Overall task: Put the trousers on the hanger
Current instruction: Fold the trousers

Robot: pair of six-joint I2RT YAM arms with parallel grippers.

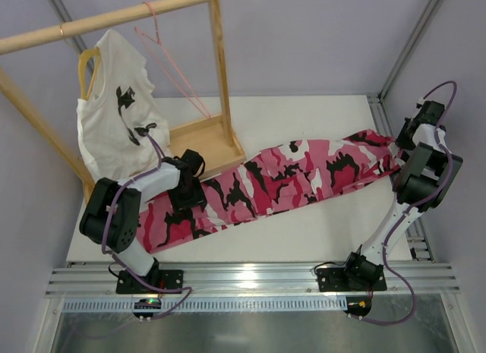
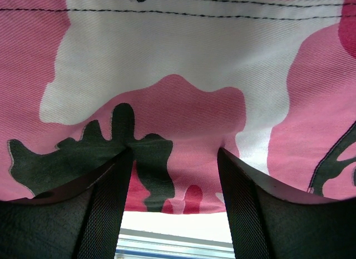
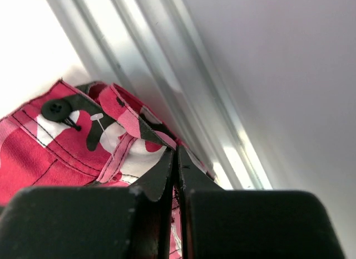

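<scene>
The trousers (image 1: 288,174), in pink, white and black camouflage, lie flat across the table from lower left to upper right. The hanger (image 1: 175,68), thin pale-pink wire, dangles from the wooden rail at the back left. My left gripper (image 1: 186,193) is down on the leg end. In the left wrist view it (image 2: 174,153) stands open, both fingertips touching the cloth (image 2: 183,58) close to its near hem. My right gripper (image 1: 398,146) is at the waist end by the table's right edge. The right wrist view shows it (image 3: 178,153) shut on the waistband edge (image 3: 128,122), beside a black button (image 3: 55,108).
A wooden clothes rack (image 1: 114,17) with a tray base (image 1: 205,140) stands at the back left, holding a white T-shirt (image 1: 114,118) on a yellow hanger (image 1: 87,64). An aluminium rail (image 3: 183,103) runs along the table's right edge next to the waistband. More rails (image 1: 250,281) cross the front.
</scene>
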